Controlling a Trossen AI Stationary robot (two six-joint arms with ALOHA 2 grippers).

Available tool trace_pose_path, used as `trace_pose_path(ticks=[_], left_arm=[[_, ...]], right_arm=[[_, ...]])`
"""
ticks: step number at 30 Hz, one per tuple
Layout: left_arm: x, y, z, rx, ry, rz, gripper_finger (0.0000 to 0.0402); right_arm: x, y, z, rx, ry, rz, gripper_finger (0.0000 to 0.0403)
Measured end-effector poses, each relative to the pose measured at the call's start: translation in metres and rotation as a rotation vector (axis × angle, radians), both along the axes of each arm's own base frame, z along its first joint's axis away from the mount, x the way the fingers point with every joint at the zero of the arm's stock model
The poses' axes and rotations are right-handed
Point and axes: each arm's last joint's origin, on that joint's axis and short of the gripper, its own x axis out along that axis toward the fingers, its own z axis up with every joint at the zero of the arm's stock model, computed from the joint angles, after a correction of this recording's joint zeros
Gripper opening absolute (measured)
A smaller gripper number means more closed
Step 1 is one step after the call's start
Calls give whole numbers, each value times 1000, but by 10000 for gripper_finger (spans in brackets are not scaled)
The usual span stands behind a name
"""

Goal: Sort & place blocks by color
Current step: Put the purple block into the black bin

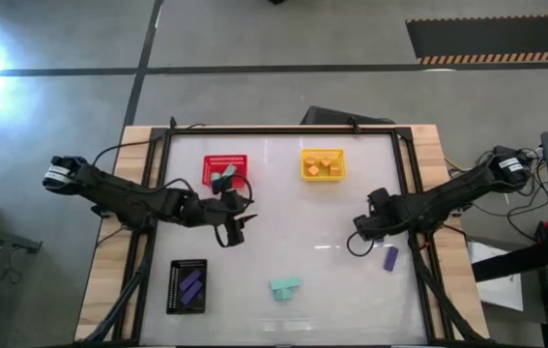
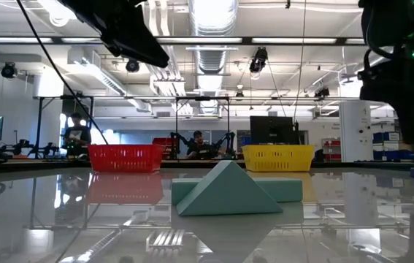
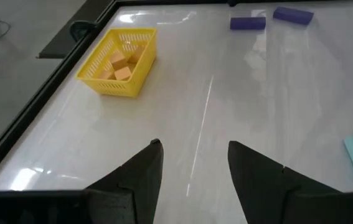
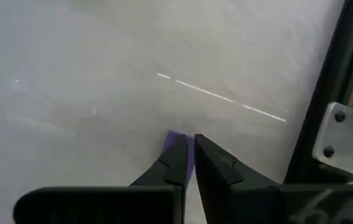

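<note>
My left gripper [image 1: 240, 227] [image 3: 192, 146] hangs open over the table just near of the red basket [image 1: 225, 171], which holds a teal block [image 1: 223, 177]; nothing is between its fingers. My right gripper [image 1: 360, 232] [image 4: 185, 138] is shut and points down at the right side, above a purple block [image 4: 171, 137] that shows just past its fingertips. A second purple block [image 1: 390, 257] lies flat beside it. Two teal blocks [image 1: 285, 288] [image 2: 228, 191] lie together near the front edge. Orange blocks [image 3: 119, 65] sit in the yellow basket [image 1: 322, 164]. Purple blocks [image 1: 192, 284] lie in the black basket [image 1: 187, 286].
The black frame rail [image 1: 411, 193] runs along the table's right side close to my right arm. The table's middle between the two grippers [image 1: 302, 232] is bare. Beyond the far edge is a workshop with people at benches [image 2: 77, 135].
</note>
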Motion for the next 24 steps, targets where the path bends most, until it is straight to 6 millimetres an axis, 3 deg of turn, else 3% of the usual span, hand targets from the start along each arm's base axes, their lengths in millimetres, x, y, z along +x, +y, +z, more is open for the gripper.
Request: trace_pose_path(ticks=[11,24], left_arm=[[0,0,0,5,0,4,166],[0,0,-1,3,2,6,166]], right_arm=[[9,7,-15,72,82,29,31],[11,21,-20,128,56,-16,169]])
